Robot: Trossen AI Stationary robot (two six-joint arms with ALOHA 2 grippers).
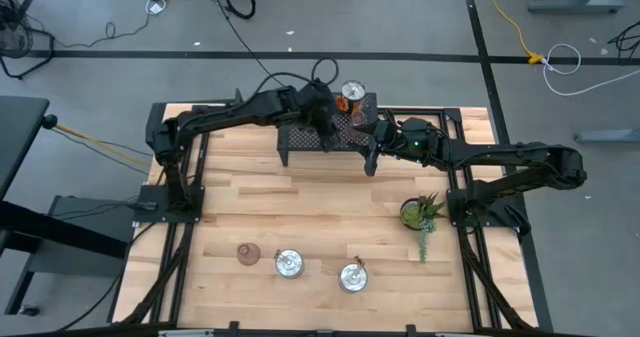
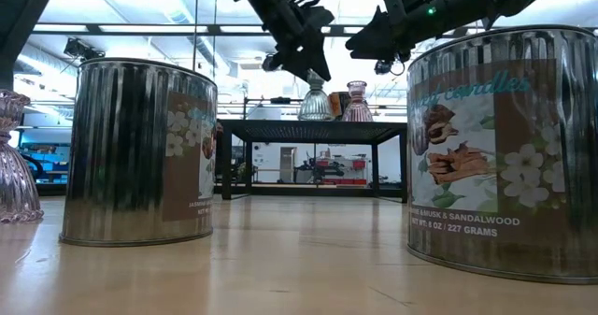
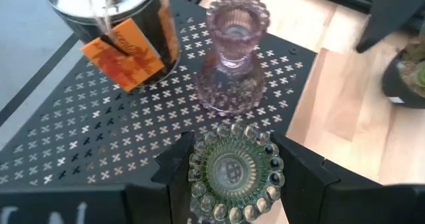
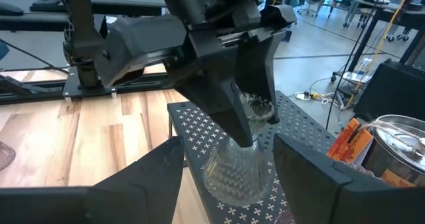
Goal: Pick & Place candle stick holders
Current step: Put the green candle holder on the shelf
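A black perforated stand [image 1: 330, 137] stands at the table's far middle. On it are a silvery tin [image 1: 353, 94] and a pinkish-brown candle stick holder [image 3: 232, 58]. My left gripper [image 1: 325, 117] reaches over the stand and is shut on the pale green holder [image 3: 234, 171], next to the pinkish one. My right gripper [image 1: 372, 152] is open and empty at the stand's right end, facing the green holder [image 4: 236, 171]. A second pinkish-brown holder [image 1: 247, 254] stands on its base on the table, near left. My left gripper pinches the pale green holder by its narrow upper part, just under the beaded top rim [image 3: 199, 184], between its two fingers [image 4: 232, 111]. The fingers come from above, pointing down. The holder stands upright, its wide base [image 2: 315, 114] at the stand's top; whether it rests there I cannot tell.
Two round silvery tins [image 1: 289, 264] [image 1: 352, 276] stand near the table's front edge, beside the loose pinkish holder. A green potted plant [image 1: 420, 214] stands at the right, near the right arm's base. Bare wood lies between the stand and the tins.
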